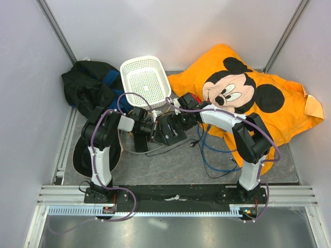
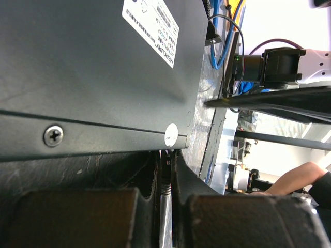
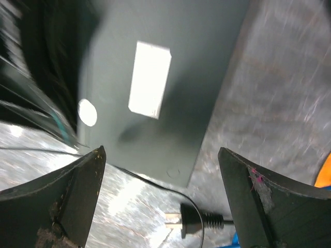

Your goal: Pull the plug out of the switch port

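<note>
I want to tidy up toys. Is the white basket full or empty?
Empty. From above, the white basket shows only its bare holey bottom, with nothing lying inside.

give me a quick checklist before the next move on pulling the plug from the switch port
1. right gripper open, nothing between its fingers: ok
2. left gripper shut at the switch edge: ok; what it pinches: cannot tell
3. plug out of its socket: cannot tell, that socket shows in no view
4. loose two-prong plug lying on the table, not touching the right fingers: ok
5. right wrist view sharp: not ok, blurred
</note>
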### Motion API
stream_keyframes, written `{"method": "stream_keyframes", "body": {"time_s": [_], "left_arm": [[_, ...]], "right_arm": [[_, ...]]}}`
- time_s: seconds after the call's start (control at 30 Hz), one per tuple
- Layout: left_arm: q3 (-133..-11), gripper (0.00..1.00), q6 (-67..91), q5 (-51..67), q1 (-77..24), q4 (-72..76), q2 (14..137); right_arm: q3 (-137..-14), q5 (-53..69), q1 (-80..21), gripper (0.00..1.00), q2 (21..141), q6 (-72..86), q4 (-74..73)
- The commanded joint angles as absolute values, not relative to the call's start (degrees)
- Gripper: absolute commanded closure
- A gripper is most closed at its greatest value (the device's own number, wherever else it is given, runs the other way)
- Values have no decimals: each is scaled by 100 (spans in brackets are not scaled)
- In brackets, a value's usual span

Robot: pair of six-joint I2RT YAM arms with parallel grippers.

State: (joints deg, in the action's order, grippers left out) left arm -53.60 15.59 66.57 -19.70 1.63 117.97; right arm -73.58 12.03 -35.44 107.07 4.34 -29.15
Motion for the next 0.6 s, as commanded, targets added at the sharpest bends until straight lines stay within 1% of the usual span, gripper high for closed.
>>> {"method": "stream_keyframes", "body": {"time_s": [0.0,0.17,0.3,0.43,0.5,0.57], "left_arm": [[-5177,98,1916,5722,-1881,-158,12164],[-5221,98,1925,5730,-1881,-193,12182],[-5212,98,1907,5652,-1890,-193,12155],[-5212,98,1960,5573,-1890,-220,12007],[-5273,98,1969,5441,-1881,-465,11901],[-5352,98,1820,5170,-1890,-938,11638]], "right_arm": [[-7910,1520,-3507,2,10941,720,-2901],[-8156,1170,-3542,2,11469,791,-2944],[-8016,880,-3559,2,11768,738,-3050],[-7910,55,-3717,3,11953,686,-3295],[-7762,-324,-3858,3,12084,606,-3392],[-7412,-482,-3885,7,12137,737,-3366]]}}
